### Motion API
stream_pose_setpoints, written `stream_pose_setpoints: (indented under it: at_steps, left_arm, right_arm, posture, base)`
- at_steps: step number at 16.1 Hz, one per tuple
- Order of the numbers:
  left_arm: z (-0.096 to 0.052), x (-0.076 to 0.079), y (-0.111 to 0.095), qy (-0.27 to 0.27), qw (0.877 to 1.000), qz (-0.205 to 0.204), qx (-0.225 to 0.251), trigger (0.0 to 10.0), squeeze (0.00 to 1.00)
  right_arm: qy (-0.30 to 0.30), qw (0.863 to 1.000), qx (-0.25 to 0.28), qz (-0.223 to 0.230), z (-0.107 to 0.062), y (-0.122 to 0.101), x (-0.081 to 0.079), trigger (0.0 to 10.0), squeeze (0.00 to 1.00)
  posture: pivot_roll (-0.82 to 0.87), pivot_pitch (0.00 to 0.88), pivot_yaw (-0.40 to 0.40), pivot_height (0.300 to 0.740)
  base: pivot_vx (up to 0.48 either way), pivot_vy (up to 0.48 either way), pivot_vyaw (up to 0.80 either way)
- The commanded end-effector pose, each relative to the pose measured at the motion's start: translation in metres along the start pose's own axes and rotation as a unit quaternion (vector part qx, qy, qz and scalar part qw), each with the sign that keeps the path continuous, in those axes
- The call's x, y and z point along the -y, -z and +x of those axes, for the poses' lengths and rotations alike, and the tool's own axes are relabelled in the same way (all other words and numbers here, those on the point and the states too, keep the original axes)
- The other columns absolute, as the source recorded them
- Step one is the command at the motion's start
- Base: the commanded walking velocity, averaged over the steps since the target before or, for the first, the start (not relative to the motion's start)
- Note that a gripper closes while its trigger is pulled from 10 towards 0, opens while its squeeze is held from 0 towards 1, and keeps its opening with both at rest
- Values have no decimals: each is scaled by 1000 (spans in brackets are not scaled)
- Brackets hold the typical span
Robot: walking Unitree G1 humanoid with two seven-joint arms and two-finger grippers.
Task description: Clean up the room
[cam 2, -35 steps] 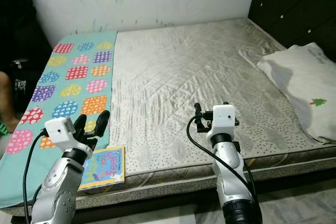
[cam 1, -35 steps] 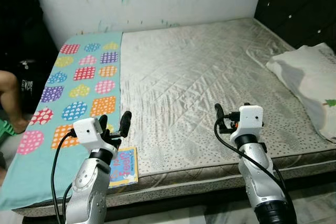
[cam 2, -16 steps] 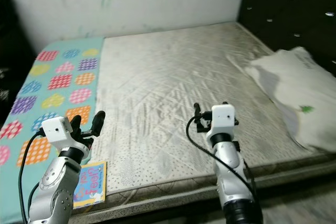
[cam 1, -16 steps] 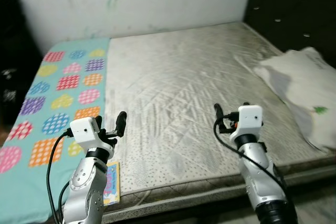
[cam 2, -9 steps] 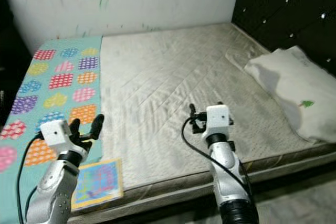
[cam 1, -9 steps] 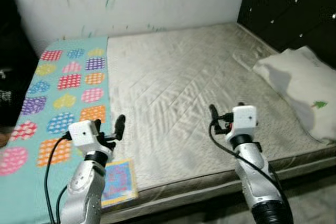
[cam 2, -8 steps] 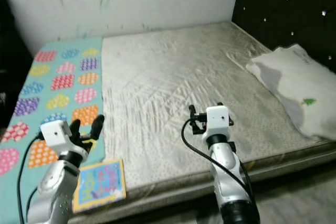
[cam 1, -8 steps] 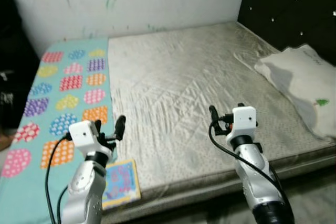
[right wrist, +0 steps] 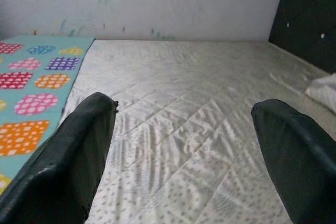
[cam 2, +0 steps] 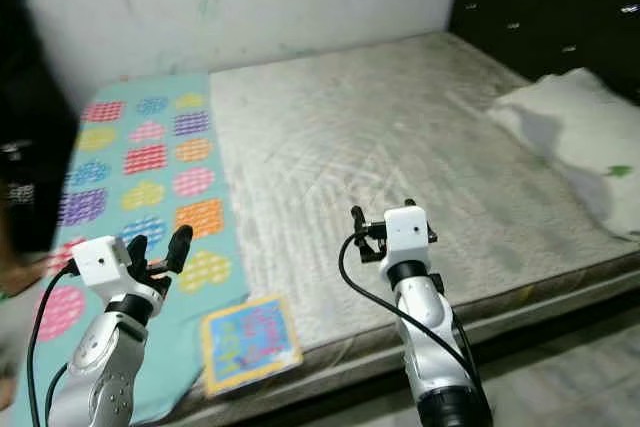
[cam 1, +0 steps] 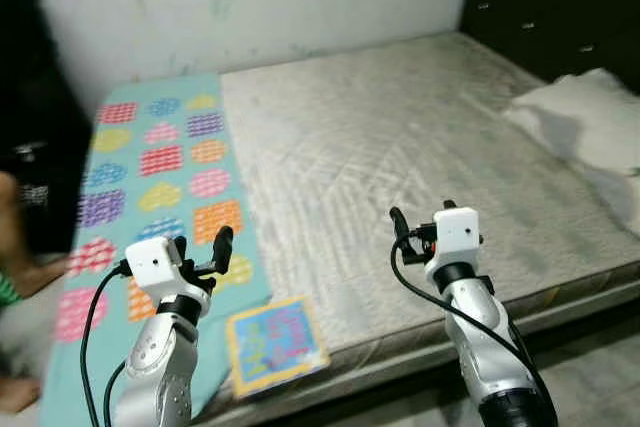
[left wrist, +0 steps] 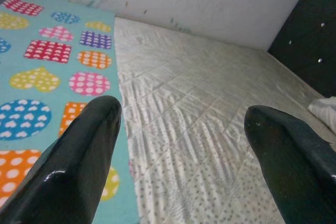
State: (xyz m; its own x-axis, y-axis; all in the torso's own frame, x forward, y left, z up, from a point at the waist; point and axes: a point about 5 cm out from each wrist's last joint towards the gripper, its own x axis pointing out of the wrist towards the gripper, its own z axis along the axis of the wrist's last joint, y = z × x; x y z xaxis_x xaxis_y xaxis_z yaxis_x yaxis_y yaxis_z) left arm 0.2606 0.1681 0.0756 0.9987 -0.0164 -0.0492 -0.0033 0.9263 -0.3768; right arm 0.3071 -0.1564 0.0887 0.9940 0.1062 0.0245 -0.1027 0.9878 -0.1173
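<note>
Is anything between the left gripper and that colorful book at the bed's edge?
Nothing visible. The left gripper, open, hovers over the teal patterned sheet; the book lies flat just ahead and to its right, uncovered.

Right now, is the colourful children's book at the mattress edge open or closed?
Closed. The book lies flat with its cover up at the near edge of the mattress, beside the teal mat; no inner pages show.

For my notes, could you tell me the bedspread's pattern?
Teal bedspread with spotted multicoloured shapes; left wrist view.
</note>
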Motion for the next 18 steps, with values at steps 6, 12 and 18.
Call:
stream_pose_setpoints:
  at_steps: [6,12,18]
  left_arm:
    - [-1,1,-5,-14,1000,19,1,10000,0]
    - [-5,0,-21,-31,998,55,22,10000,0]
    - [-13,-5,-21,-28,998,55,8,10000,0]
  right_arm:
    - [20,998,-36,39,-9,5,1,10000,0]
    - [-57,997,-26,43,-16,-9,-17,10000,0]
    - [-41,998,-19,32,-17,-16,-8,10000,0]
  posture:
    - [-80,59,96,740]
    - [-60,114,90,740]
    - [-55,146,85,740]
  base:
    - [0,367,0]
    - [0,0,0]
    - [0,0,400]
